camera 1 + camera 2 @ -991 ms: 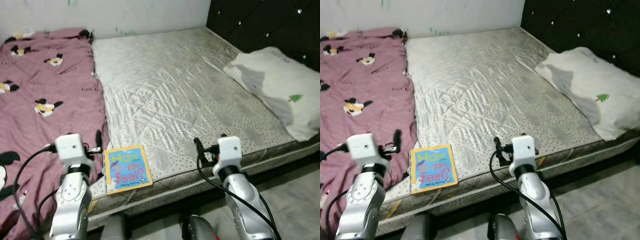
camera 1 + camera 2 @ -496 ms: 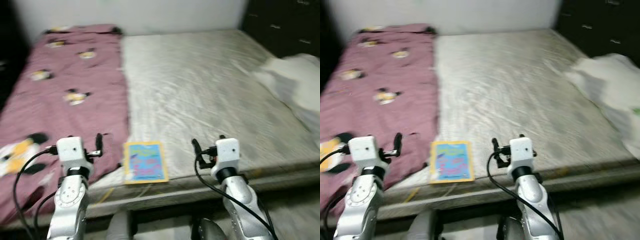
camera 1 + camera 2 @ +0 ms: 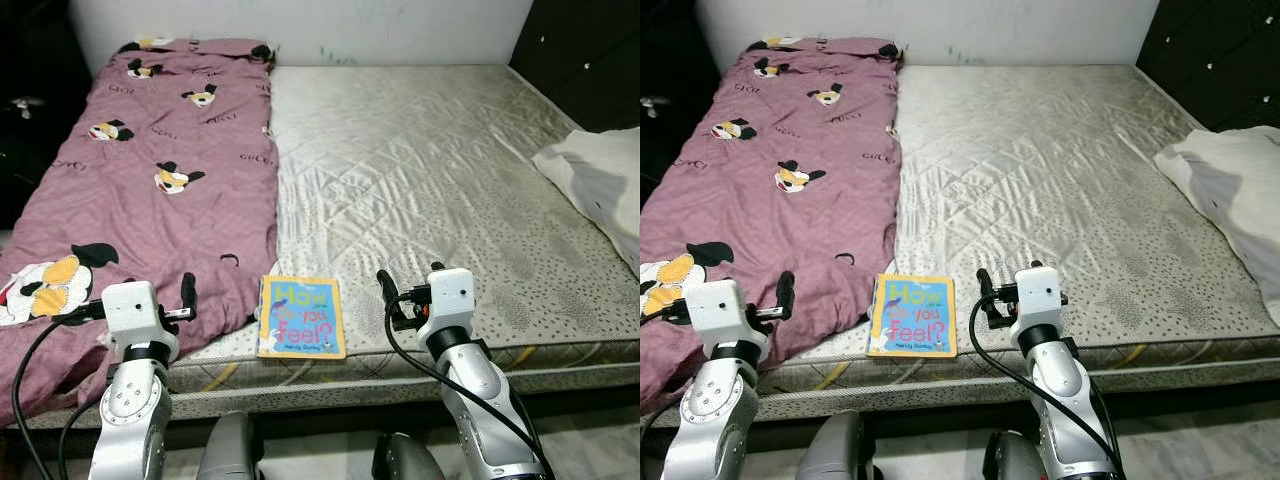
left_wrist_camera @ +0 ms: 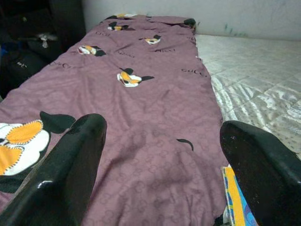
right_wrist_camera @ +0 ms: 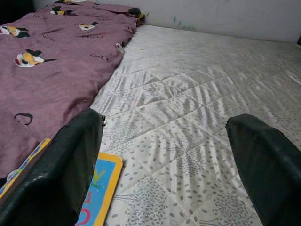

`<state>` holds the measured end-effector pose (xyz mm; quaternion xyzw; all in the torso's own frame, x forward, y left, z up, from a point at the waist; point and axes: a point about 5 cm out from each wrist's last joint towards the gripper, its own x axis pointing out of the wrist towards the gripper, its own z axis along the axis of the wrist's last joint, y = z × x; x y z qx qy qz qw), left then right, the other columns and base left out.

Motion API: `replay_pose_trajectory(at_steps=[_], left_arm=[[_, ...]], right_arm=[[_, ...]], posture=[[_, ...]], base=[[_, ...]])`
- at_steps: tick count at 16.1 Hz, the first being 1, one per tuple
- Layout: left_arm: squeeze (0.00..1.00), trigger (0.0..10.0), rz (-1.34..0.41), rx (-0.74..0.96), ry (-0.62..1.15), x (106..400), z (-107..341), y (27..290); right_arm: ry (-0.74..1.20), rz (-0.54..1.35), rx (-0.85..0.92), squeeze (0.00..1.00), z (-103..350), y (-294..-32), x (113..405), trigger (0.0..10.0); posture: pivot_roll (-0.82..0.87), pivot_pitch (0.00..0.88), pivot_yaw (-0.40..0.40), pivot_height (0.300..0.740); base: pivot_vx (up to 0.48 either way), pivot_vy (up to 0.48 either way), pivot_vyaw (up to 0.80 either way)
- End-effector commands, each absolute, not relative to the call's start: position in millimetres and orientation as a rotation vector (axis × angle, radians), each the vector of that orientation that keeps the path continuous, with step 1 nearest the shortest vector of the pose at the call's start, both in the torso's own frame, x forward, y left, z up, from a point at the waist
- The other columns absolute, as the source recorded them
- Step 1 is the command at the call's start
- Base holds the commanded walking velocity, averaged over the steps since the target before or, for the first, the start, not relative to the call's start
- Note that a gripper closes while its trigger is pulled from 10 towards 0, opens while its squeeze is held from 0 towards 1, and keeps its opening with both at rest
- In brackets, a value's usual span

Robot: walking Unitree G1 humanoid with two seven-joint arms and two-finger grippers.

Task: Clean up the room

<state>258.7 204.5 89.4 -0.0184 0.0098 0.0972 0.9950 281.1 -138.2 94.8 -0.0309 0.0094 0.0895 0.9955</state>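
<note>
A picture book [image 3: 300,317] with a blue and yellow cover lies flat at the near edge of the grey quilted mattress [image 3: 430,170], beside the hem of a purple cartoon-print blanket [image 3: 150,190]. My left gripper [image 3: 135,297] hovers open over the blanket's near corner, left of the book. My right gripper [image 3: 412,280] is open above the mattress edge, just right of the book. In the left wrist view the open left gripper [image 4: 162,155] frames the blanket, with the book's corner [image 4: 235,197] beside one finger. The right wrist view has the book [image 5: 99,188] by one finger [image 5: 70,174].
A white pillow [image 3: 600,185] lies at the bed's right side below a dark tufted headboard [image 3: 590,50]. Dark furniture [image 3: 30,100] stands left of the bed. A white wall [image 3: 300,30] runs behind it. Pale floor [image 3: 590,445] shows at the lower right.
The camera has swung left: the blanket fills more of the view and the pillow sits at the right edge. Both arms keep the same pose, and the book still lies at the mattress edge.
</note>
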Motion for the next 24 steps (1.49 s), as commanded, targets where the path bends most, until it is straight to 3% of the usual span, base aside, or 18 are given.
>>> replay_pose_trajectory(at_steps=[1, 5, 10, 24], left_arm=[[0.0, 10.0, 0.205, -0.041, 0.024, 258, 91, 207], [0.0, 10.0, 0.2, -0.047, 0.036, 259, 90, 207], [0.0, 10.0, 0.211, -0.059, 0.046, 258, 89, 209], [0.0, 10.0, 0.191, -0.186, 0.089, 273, 88, 213]], right_arm=[[0.021, 0.183, -0.055, 0.0, 96, -139, 284, 10.0], [0.026, 0.183, -0.056, 0.0, 96, -137, 282, 10.0], [0.032, 0.191, -0.047, 0.0, 94, -136, 282, 10.0], [0.069, 0.191, -0.06, 0.0, 93, -145, 274, 10.0]], posture=[[0.0, 0.088, -0.025, 0.634], [-0.01, 0.1, -0.011, 0.634], [0.0, 0.106, -0.013, 0.579], [-0.03, 0.149, -0.056, 0.579]], base=[[0.0, 0.0, 0.0], [0.0, 0.0, 0.0], [0.0, 0.0, 0.0], [0.0, 0.0, 0.0]])
